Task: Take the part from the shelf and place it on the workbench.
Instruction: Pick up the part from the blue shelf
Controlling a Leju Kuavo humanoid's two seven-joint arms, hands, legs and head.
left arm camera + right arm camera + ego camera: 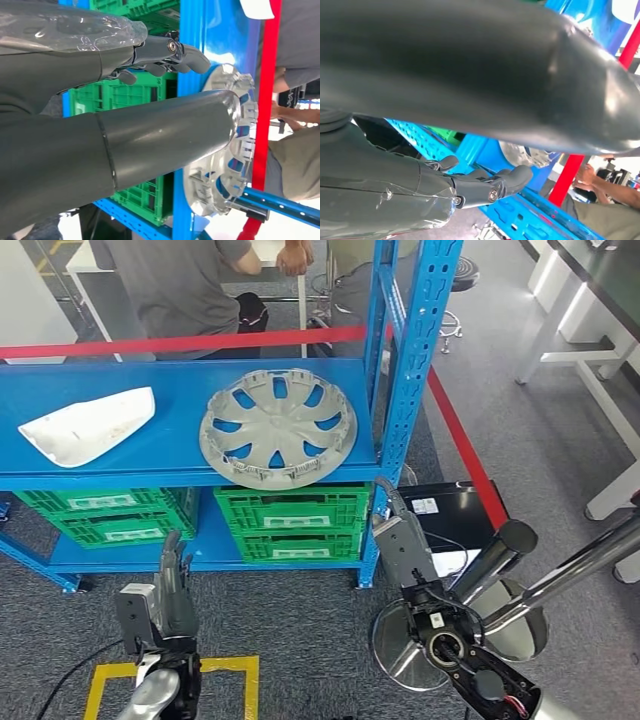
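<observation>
A grey wheel cover [279, 430] lies flat on the top board of the blue shelf [181, 455], near its right post, with its rim slightly over the front edge. A white curved panel [87, 425] lies at the shelf's left. My left hand [172, 592] hangs low in front of the shelf, below and left of the wheel cover, fingers [170, 52] stretched out and holding nothing. My right hand [398, 535] is beside the right post [407, 370], below the wheel cover's level, fingers [490, 185] extended and empty. The wheel cover [226, 150] stands beyond the left thumb.
Green crates [290, 523] fill the lower shelf. A person in a grey shirt [185, 280] sits behind the shelf, past a red barrier line [226, 341]. A chrome stool base [423, 640] and a black box [445, 510] sit on the floor to the right. Yellow tape [226, 670] marks the carpet.
</observation>
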